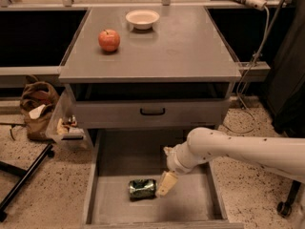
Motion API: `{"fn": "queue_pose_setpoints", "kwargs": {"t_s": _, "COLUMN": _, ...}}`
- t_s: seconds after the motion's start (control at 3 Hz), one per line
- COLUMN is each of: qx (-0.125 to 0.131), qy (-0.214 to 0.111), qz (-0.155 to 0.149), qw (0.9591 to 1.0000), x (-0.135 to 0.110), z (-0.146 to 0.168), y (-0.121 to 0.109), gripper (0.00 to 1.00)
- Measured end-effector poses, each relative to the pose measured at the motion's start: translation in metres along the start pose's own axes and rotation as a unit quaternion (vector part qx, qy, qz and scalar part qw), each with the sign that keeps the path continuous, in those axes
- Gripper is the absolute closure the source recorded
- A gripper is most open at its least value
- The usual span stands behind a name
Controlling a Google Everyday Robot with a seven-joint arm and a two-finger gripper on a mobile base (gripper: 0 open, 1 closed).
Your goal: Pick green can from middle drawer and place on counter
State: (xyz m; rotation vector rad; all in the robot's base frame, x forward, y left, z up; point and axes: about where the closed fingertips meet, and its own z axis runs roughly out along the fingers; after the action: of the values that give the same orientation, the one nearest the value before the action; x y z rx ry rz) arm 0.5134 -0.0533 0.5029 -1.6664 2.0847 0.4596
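The green can [142, 188] lies on its side on the flat grey floor of the open drawer [190, 205], a little left of the middle and nearer the front edge than the back. Its shiny sides are dented. It carries pale markings, but no word or brand on them can be read.

The white arm [228, 149] reaches in from the right and bends down into the drawer. The gripper [164, 183] hangs at its end with its tan tip just beside the can's right end. Whether it touches the can is not clear, but the jaws are spread.

Above, a shut drawer front [190, 114] has a black handle [152, 111]. On the grey worktop [186, 46] a red apple [109, 40] stands at the left, with a shallow white bowl [142, 19] behind it to the right, well apart. A brown bag [38, 106] sits on the speckled floor at the left.
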Motion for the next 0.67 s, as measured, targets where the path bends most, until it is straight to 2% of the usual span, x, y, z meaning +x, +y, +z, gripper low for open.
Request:
{"fn": "queue_pose_setpoints", "kwargs": {"t_s": 0.33, "qx": -0.014, "qy": -0.015, "qz": -0.008, "qw": 0.9998, "x": -0.0111, "z": 0.0267, "y": -0.0011, "gripper": 0.0}}
{"fn": "queue_pose_setpoints", "kwargs": {"t_s": 0.67, "qx": -0.015, "qy": -0.016, "qz": -0.008, "qw": 0.9997, "x": -0.0106, "z": 0.0283, "y": -0.0008, "gripper": 0.0}}
